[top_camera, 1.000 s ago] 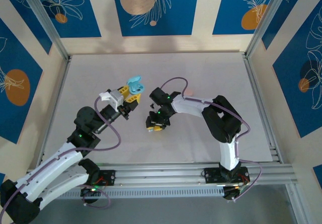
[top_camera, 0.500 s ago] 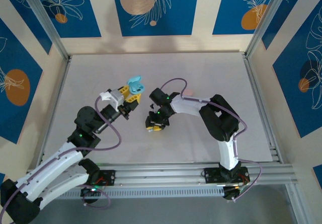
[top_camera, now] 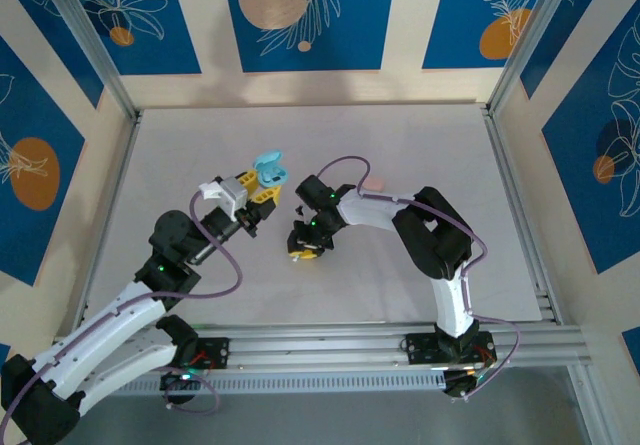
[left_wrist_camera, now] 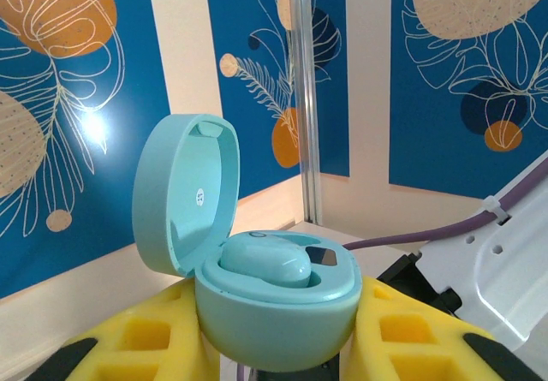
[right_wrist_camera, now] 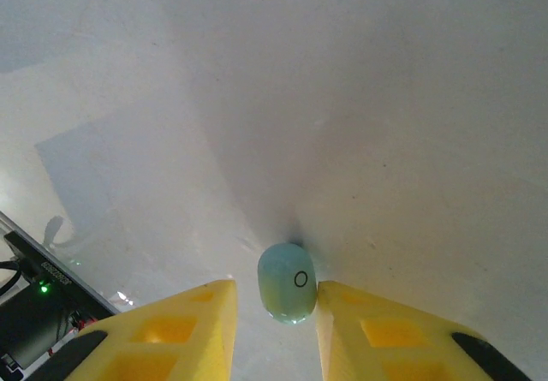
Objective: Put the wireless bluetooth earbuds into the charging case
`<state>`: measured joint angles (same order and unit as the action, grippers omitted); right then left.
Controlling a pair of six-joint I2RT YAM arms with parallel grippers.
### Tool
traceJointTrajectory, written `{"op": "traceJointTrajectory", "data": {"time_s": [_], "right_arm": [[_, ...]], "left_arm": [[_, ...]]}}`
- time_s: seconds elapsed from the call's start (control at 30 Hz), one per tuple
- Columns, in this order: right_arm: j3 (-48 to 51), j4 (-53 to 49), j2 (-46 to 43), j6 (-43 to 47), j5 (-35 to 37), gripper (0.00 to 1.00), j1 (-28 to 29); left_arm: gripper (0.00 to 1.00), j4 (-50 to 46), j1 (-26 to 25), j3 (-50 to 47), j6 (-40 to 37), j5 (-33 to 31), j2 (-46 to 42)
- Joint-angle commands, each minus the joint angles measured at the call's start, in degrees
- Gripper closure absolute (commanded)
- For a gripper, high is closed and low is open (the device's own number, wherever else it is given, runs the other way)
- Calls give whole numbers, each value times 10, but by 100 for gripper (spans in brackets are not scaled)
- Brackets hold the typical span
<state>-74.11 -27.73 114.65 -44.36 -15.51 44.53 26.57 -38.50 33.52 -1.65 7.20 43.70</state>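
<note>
Over the last second the right arm [top_camera: 430, 235] has folded its elbow a little inward and the right gripper [top_camera: 304, 251] has narrowed, uncovering a small pink object [top_camera: 372, 182] on the surface [top_camera: 200, 145] just beyond its forearm, toward the far edge. It is too small to identify.

The job looks partly done. The left arm [top_camera: 130, 310] reaches up from the near left corner, forearm angled toward the middle of the surface. Its left gripper [top_camera: 258, 187] is clamped tight on the base of a pale blue-green charging case [left_wrist_camera: 274, 312], held upright off the surface. The lid [left_wrist_camera: 184, 193] is swung fully open. One seated earbud [left_wrist_camera: 261, 265] of the same colour already rests in its well. The well beside it cannot be seen clearly.

What appears to be left is the matching loose earbud [right_wrist_camera: 287, 282], which lies on the surface near the middle, somewhat toward the near edge. The right gripper points down over it with the wrist bent steeply. The jaws are drawn narrow around it: one finger touches its side and a sliver of surface shows at the other. So the grasp does not look complete. Lifting it and carrying it across to the open case remain to be done.
</note>
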Motion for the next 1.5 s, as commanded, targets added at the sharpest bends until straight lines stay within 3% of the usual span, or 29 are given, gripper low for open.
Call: {"op": "traceJointTrajectory", "data": {"time_s": [0.0,0.43,1.07,1.47], "right_arm": [[-1,-4,14,10,-11,68,-2],[-27,-16,30,30,-3,70,2],[-110,-97,74,74,75,69,33],[-114,-130,51,62,129,78,30]], "left_arm": [[75,23,-6,23,2,7,2],[75,23,-6,21,4,7,-1],[75,22,-6,18,5,4,-3],[75,22,-6,19,6,4,-2]]}}
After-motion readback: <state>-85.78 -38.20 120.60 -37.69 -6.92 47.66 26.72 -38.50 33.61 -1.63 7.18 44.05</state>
